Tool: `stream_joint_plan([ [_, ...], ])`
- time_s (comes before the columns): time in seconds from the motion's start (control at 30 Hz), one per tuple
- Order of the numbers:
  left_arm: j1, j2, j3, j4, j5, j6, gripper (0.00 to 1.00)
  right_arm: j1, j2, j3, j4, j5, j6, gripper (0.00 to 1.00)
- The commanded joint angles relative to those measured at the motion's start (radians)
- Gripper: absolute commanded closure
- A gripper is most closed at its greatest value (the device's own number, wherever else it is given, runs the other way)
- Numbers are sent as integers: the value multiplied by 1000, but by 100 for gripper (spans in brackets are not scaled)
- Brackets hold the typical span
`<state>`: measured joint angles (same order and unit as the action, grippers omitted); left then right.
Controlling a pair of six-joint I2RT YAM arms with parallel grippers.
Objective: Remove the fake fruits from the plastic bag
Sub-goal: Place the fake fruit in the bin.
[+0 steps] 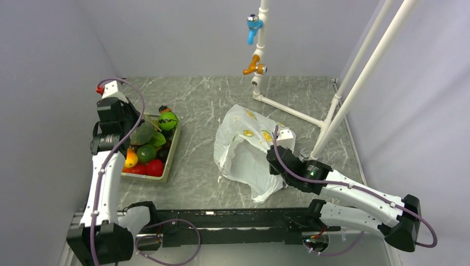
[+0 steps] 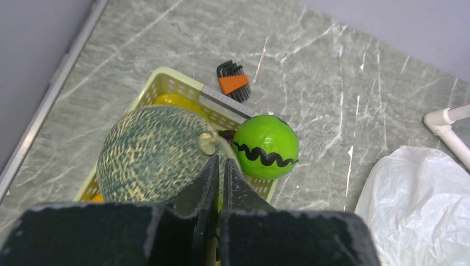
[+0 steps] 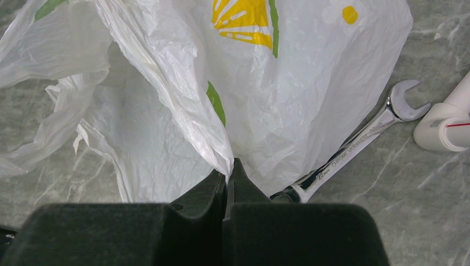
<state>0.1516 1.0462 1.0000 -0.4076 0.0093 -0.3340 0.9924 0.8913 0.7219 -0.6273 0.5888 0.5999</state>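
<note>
Right gripper (image 3: 228, 170) pinches a fold of the plastic bag (image 3: 310, 83), with a wrench (image 3: 360, 138) just beside it. Left gripper (image 2: 220, 166) is pressed together on the netted melon (image 2: 152, 152) stem above the tray (image 2: 166, 83), green ball (image 2: 266, 147) alongside.

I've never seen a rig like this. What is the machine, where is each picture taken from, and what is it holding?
Two robot arms stand bolted at the near edge of the table, each ending in a two-finger gripper. The wide picture looks down from above; the other two come from wrist cameras. On it lie a tray of toy fruits, a lemon-printed plastic bag, a wrench and a hex key set. The right gripper is shut on a fold of the bag. The left gripper is shut beside the melon; whether it grips the stem is unclear.
</note>
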Motion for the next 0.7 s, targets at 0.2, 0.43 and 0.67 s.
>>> stream_joint_plan([
  [0.2,-13,-17,22,13,-60,28,69,-3,-13,24,11,-17,13,100],
  [0.43,-12,-30,10,26,-45,38,32,-3,-1,24,22,-35,26,100],
  [0.67,-13,-94,-13,59,-33,70,7,-3,5,45,5,-39,23,100],
])
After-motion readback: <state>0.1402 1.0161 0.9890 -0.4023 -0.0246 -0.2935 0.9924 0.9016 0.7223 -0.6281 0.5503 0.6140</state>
